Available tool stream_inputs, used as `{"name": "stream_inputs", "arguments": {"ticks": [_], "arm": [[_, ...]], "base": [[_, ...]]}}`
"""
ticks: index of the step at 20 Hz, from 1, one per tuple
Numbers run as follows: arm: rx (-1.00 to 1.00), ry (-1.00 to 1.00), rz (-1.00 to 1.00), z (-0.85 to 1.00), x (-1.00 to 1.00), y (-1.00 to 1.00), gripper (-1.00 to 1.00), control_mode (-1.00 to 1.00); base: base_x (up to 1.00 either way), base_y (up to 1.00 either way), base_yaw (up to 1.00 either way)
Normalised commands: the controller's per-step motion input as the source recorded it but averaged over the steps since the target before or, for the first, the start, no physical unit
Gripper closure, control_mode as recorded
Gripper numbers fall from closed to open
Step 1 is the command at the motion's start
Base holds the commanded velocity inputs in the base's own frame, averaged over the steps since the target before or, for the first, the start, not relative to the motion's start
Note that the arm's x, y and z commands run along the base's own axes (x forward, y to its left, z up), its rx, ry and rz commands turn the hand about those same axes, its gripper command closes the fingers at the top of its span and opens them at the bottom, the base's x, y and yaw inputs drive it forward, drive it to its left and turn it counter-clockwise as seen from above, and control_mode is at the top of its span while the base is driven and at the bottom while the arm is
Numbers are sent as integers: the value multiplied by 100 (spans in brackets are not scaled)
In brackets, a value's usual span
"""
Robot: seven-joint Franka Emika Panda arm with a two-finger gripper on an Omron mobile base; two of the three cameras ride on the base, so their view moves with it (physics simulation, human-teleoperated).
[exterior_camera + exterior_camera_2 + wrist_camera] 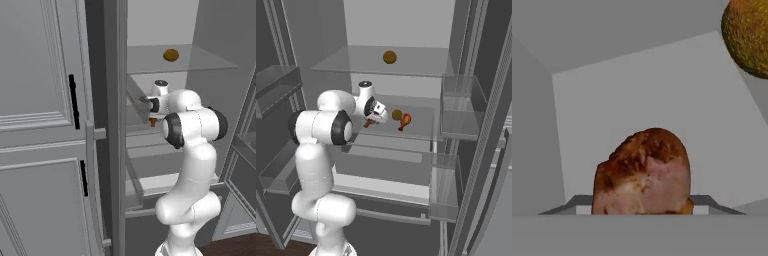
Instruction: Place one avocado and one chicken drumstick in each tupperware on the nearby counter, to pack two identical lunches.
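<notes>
Chicken drumstick [644, 172] at the gripper [372, 120], seen close in the hand view: a blunt, rounded piece with a reddish-brown browned crust over the top and a paler pinkish flesh face below, its lower end cut off by the bottom of that view. From the right base view it appears as a small reddish piece at the hand, low over the middle glass shelf [416, 127] of the open refrigerator. The fingers are hidden by the hand and the meat, so whether they clench the drumstick or merely flank it cannot be told.

A second chicken drumstick [404, 120] lies further right on the same shelf, orange-red with its thin darker bone end pointing down and left. Just beside it, on its left, sits an avocado [397, 114]: a small round ochre-brown ball, which shows a finely mottled surface at the upper right of the hand view. Another avocado [389, 57], alike in shape and colour, rests alone on the upper glass shelf [351, 62], also visible in the left base view.
</notes>
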Motion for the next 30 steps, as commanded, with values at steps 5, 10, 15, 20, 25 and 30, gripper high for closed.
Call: {"name": "stream_inputs", "arguments": {"ticks": [5, 10, 15, 20, 25, 30], "arm": [[0, -4, 8, 35, -100, 0, 100, -100], [0, -7, 11, 51, -100, 0, 100, -100], [0, -6, 7, 52, -100, 0, 100, -100], [0, -5, 7, 53, -97, 0, 100, -100], [0, -1, 6, 54, -74, 0, 100, -100], [0, -2, 3, 40, -82, 0, 100, -100]], "base": [[0, 0, 0], [0, 0, 0], [0, 0, 0], [0, 0, 0], [0, 0, 0], [0, 0, 0]]}}
